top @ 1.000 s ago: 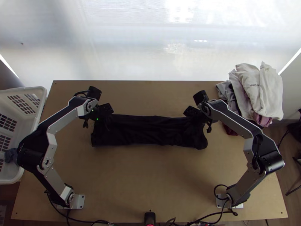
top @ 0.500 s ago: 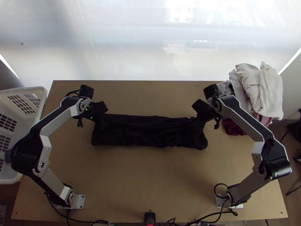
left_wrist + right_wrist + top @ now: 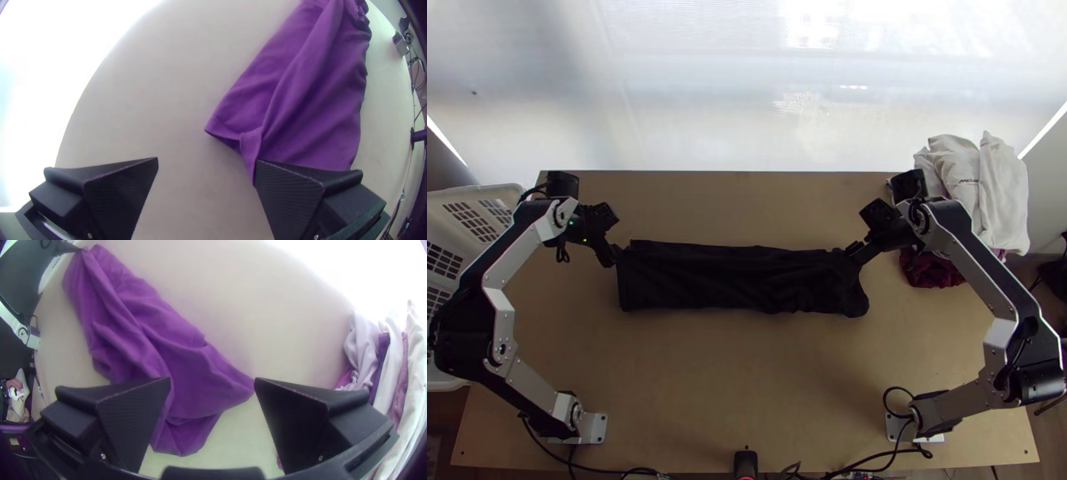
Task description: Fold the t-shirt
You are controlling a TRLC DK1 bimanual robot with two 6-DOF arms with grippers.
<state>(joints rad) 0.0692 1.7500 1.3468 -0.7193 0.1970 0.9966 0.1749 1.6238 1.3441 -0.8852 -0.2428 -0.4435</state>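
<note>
- Well, nearest, the light wooden table (image 3: pixel 747 368) runs up to the dark, soft cloth t-shirt (image 3: pixel 739 280), which lies mid-table in a long, rumpled strip.
- Its fabric looks light and limp, likely to sag if lifted at one point; a pinch through every layer at each end seems the best hold.
- By those ends, the left black gripper (image 3: pixel 612 255) and the right black gripper (image 3: pixel 851 253) stand wide, fingers well apart, seemingly clamping nothing.
- Farther right sits a heap of white and maroon garments (image 3: pixel 955 172).

Left claw (image 3: pixel 615 257) and right claw (image 3: pixel 852 253) agape
</note>
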